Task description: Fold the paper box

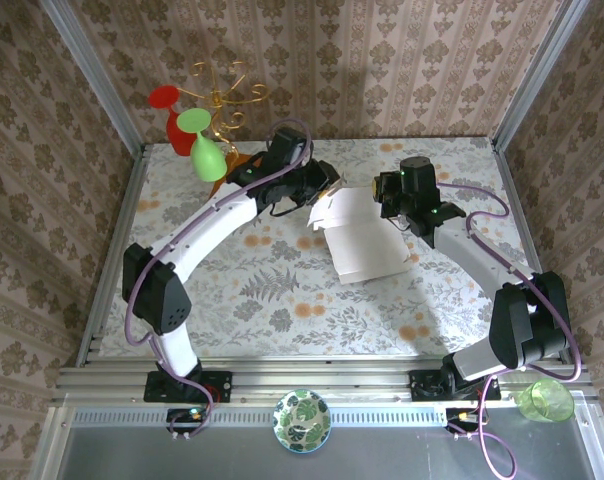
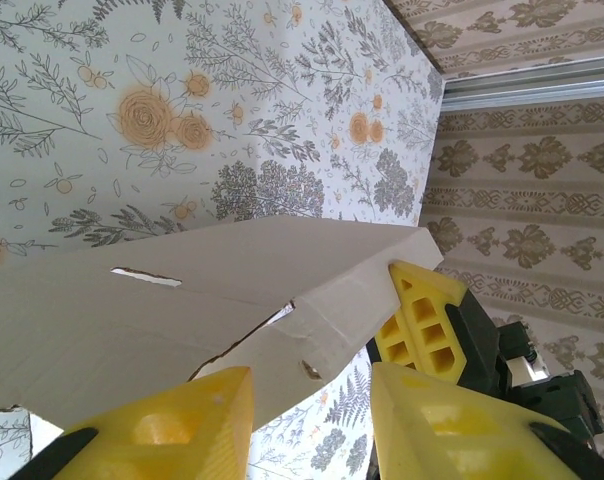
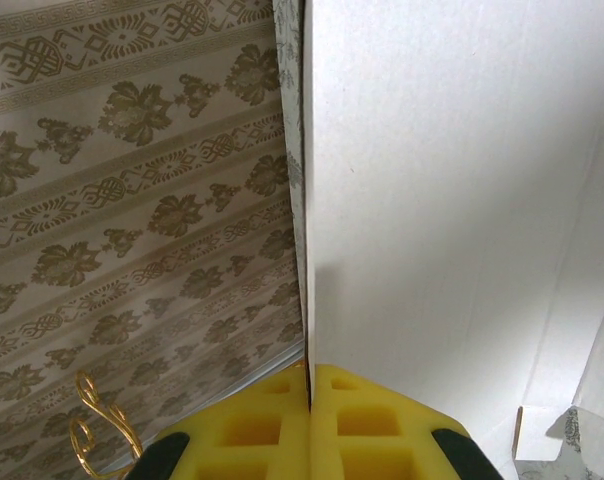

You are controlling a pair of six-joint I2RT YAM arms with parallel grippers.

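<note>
Right pincer (image 3: 310, 388) pinching paper box (image 3: 462, 200) edge, left pincer (image 2: 307, 390) open near its corner

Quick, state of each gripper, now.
Left gripper: open, nothing between its jaws.
Right gripper: shut on the paper box's edge.
</note>
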